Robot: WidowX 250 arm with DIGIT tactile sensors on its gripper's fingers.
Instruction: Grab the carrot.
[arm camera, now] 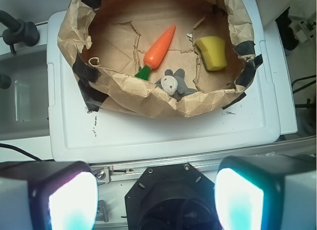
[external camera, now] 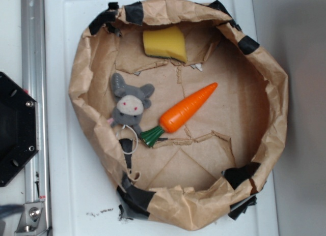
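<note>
So gripper [arm camera: 156,195] hung open, well short of paper bowl [arm camera: 148,93] | carrot [arm camera: 159,47] beside plush [arm camera: 173,83] | risk: grabbing plush instead

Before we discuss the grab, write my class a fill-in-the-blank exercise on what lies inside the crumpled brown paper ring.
1. The glossy orange plastic toy carrot has a dark ____ leafy top.
2. Beside the carrot's leafy end lies a ____ plush rabbit.
3. The ____ sponge block sits near the crumpled brown paper ring's wall, apart from the carrot.
4. In the wrist view the gripper holds nothing and its fingers stand ____, far from the carrot.

Missing words: green; grey; yellow; open
</note>
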